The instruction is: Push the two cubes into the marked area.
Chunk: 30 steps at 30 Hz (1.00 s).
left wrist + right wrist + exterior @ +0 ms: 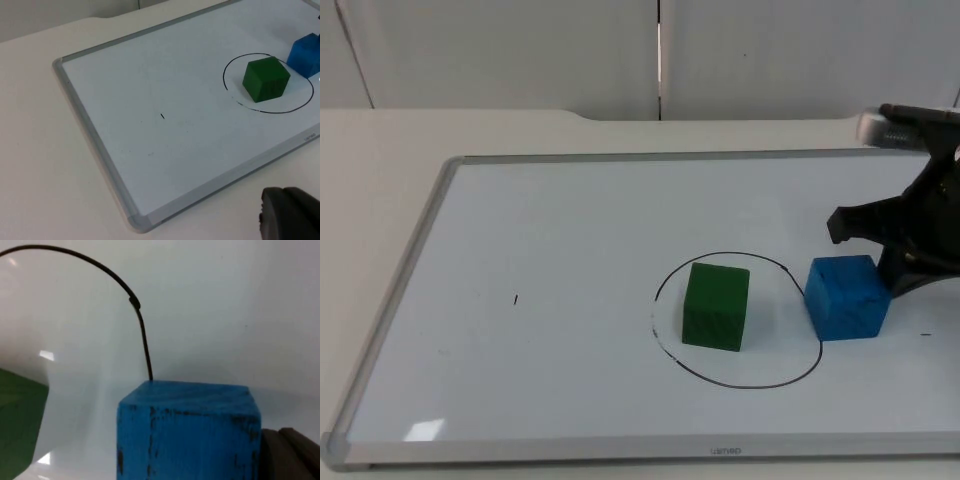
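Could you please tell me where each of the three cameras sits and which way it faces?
Top view: fixed, looking down and forward onto the whiteboard; the right gripper stands at the blue cube.
Left wrist view: on the waiting left arm, looking across the board toward the circle; a black fingertip shows.
Right wrist view: close behind the blue cube, facing the circle line; a dark finger shows beside it.
All three share the blue cube and green cube.
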Each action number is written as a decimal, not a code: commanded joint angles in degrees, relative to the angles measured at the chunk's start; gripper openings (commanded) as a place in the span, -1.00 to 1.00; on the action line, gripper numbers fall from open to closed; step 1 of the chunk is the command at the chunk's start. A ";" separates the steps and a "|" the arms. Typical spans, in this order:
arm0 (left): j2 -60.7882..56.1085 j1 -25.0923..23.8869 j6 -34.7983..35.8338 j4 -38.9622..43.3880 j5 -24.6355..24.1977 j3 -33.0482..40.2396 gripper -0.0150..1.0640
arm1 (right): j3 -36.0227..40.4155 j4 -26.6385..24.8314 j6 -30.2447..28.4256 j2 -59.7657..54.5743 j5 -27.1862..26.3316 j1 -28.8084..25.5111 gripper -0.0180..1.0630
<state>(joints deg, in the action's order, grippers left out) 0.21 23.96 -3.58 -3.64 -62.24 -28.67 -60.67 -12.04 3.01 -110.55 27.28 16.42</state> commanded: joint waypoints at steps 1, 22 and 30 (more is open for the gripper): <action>-0.21 -0.14 0.48 0.25 0.64 0.33 -0.98 | -0.22 0.07 0.33 0.01 -0.47 0.31 -0.97; -0.21 -0.14 0.48 0.25 0.64 0.33 -0.98 | -0.22 -3.83 0.66 -0.13 -1.26 2.21 -0.97; -0.21 -0.14 0.48 0.25 0.64 0.33 -0.98 | -0.22 -3.73 0.66 -0.17 -1.45 3.32 -0.97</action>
<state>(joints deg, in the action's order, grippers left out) 0.21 23.96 -3.58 -3.64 -62.24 -28.67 -60.67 -15.83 3.43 -110.60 26.42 18.79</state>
